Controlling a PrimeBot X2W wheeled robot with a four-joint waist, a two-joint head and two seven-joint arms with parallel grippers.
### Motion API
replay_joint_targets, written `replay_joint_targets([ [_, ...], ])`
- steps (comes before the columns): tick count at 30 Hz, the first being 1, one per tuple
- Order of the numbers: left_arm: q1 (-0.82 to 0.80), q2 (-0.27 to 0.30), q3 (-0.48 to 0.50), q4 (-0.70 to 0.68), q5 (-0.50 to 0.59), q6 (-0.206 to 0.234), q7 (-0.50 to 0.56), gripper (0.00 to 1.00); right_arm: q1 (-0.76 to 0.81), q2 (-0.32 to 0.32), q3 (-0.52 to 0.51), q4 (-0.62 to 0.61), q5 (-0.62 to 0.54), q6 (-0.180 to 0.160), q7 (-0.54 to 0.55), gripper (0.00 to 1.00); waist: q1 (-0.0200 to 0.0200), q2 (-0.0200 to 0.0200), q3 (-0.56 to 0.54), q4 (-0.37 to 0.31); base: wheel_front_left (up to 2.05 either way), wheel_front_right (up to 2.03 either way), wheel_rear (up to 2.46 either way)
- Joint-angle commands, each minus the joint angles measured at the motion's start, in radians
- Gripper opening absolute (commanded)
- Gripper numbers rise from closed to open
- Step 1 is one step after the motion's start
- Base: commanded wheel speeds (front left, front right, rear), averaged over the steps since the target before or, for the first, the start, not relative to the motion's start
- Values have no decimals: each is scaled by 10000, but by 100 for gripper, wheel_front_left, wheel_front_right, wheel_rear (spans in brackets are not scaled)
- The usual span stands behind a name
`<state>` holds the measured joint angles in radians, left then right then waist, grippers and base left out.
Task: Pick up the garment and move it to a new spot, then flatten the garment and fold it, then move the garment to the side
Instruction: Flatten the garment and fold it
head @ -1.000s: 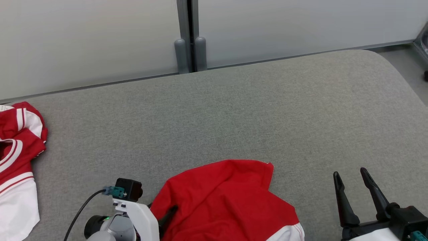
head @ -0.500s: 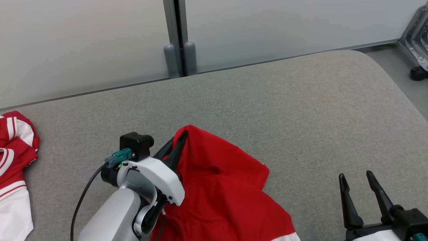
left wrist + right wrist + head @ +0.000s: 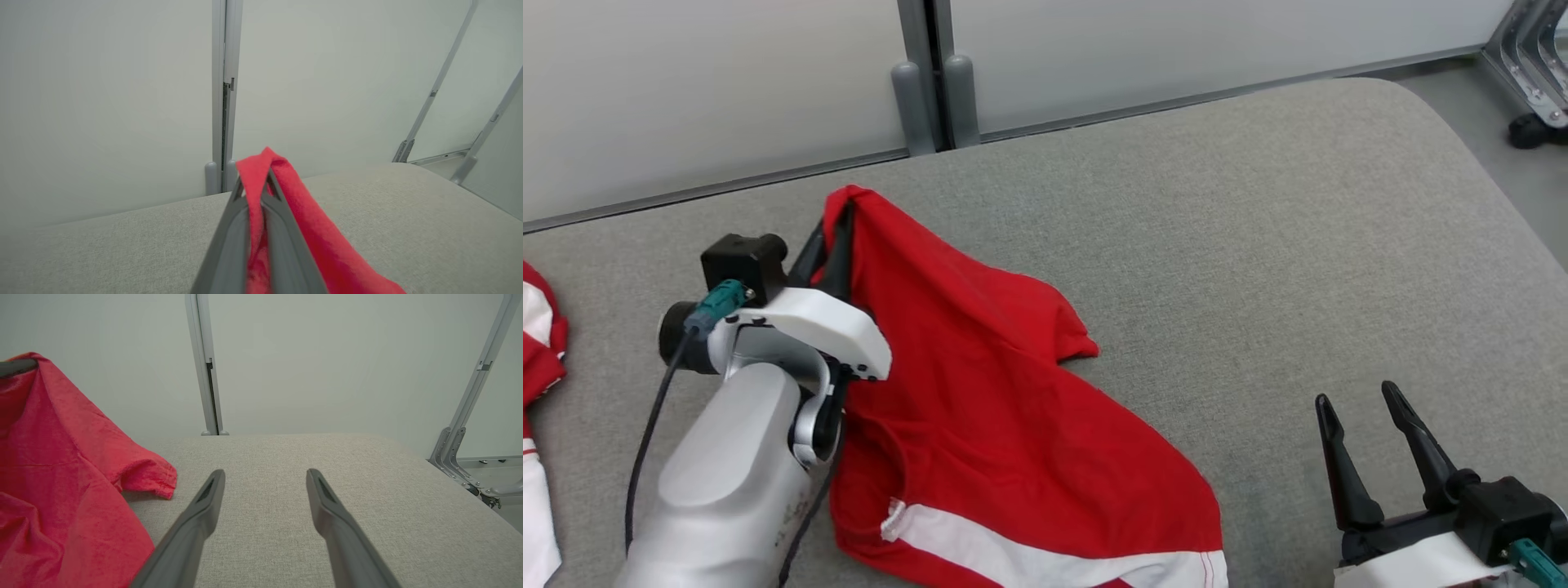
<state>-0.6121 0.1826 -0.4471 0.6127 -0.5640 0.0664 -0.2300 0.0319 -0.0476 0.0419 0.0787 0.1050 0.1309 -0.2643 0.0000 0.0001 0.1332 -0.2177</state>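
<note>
Pinches a raised edge of the red garment (image 3: 980, 384) between the 2 fingers of the left gripper (image 3: 837, 214), upper left of centre in the head view, just below the grey post (image 3: 927, 73). Drapes from that peak down toward the lower right across the grey cushion (image 3: 1258, 229), ending in 1 white band (image 3: 1045, 559) at the bottom edge of the frame. Seen from the left wrist: jaws pressed together on red cloth, at bottom centre.

Lay bunched at bottom centre 1 second ago, with the left gripper low at the bottom edge beside it; since lifted up and to the left and pulled out longer. Shifted as a whole too, post and wall sliding left, so a camera move as well.

Keeps the right gripper (image 3: 1354, 396) at lower right as before, fingers spread apart, nothing between them. Crops the red-and-white garment (image 3: 535, 327) more tightly at the left edge now.
</note>
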Motion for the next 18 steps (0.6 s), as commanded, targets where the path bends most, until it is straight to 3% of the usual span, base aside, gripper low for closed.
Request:
replay_joint_targets([
  [1, -230, 56, 104, 237, 30, -24, -97, 0, -84, -56, -35, -1, -11, -3, -3, 100, 0, -1, 209, -207, 0, 0, 0],
  [4, -506, -25, 174, 1350, 26, -305, -248, 0, -157, -51, -86, 17, 55, -3, -3, 100, 0, -1, 369, -326, 0, 0, 0],
  [5, -511, -100, 100, 1738, -49, -526, -189, 19, -149, -51, -90, 37, 58, -3, -3, 100, 0, -1, 386, -346, 0, 0, 0],
  [6, -557, -112, 50, 2087, -74, -643, -148, 100, -133, -51, -94, 48, 64, -3, -4, 100, 0, -1, 391, -363, 0, 0, 0],
  [12, -141, -173, 175, 2848, -194, -846, -291, 100, 64, -51, -360, 42, 101, -3, -4, 100, 0, -1, 215, -250, 0, 0, 0],
  [18, 1459, -166, 205, 1975, -502, -912, -197, 100, 471, -51, -577, 32, 95, -3, -3, 100, 0, -1, -361, 209, 0, 0, 0],
])
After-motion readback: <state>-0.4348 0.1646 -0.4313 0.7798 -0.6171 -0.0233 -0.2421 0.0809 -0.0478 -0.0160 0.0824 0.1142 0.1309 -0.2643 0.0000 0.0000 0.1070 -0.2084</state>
